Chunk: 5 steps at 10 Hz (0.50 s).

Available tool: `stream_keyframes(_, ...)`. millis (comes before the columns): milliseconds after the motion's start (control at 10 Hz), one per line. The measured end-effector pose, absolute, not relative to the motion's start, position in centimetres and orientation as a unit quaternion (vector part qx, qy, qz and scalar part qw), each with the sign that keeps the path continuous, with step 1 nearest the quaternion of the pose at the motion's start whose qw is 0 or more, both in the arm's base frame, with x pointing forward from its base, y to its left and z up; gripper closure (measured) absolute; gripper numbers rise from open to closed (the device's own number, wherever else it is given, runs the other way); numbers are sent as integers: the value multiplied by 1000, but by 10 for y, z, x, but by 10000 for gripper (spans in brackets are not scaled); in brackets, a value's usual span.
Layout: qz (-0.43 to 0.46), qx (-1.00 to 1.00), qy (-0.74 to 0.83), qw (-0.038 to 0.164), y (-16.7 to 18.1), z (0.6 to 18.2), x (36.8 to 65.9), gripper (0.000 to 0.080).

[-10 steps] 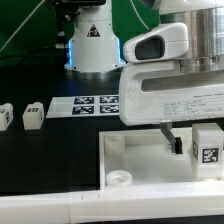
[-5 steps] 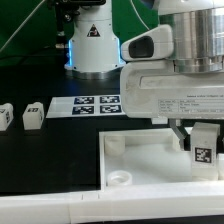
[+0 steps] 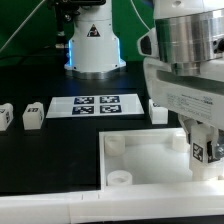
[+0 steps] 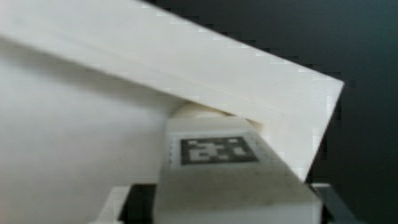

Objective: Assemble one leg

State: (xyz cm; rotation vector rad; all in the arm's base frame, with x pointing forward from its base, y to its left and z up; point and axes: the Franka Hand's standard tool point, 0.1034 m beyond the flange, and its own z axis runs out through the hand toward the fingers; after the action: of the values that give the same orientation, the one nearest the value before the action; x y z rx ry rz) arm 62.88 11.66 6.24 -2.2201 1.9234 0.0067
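Leg (image 3: 203,150), pinched in the gripper (image 3: 201,157), is being turned in the socket at the tray (image 3: 140,160) corner; seating it is seemingly left.

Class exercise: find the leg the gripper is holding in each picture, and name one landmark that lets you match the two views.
Exterior view: the leg is at the right edge, held in the gripper in the tray's right side.
Wrist view: the leg fills the lower middle, tag facing the camera, its far end at the tray's corner.
Shared landmark: the leg's black-and-white tag, beside the tray.
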Motion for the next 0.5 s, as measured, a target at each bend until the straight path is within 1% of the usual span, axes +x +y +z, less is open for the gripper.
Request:
stream_keyframes(100, 16, -684, 719, 120, 115, 62, 629, 508)
stream_keyframes(200, 25, -639, 759, 125, 116, 62, 629, 508)
stream_keyframes(300, 27, -631, 765, 125, 117, 62, 629, 451)
stream_keyframes(400, 25, -642, 756, 125, 117, 61, 629, 451)
stream_keyframes(500, 22, -661, 739, 125, 117, 61, 629, 269)
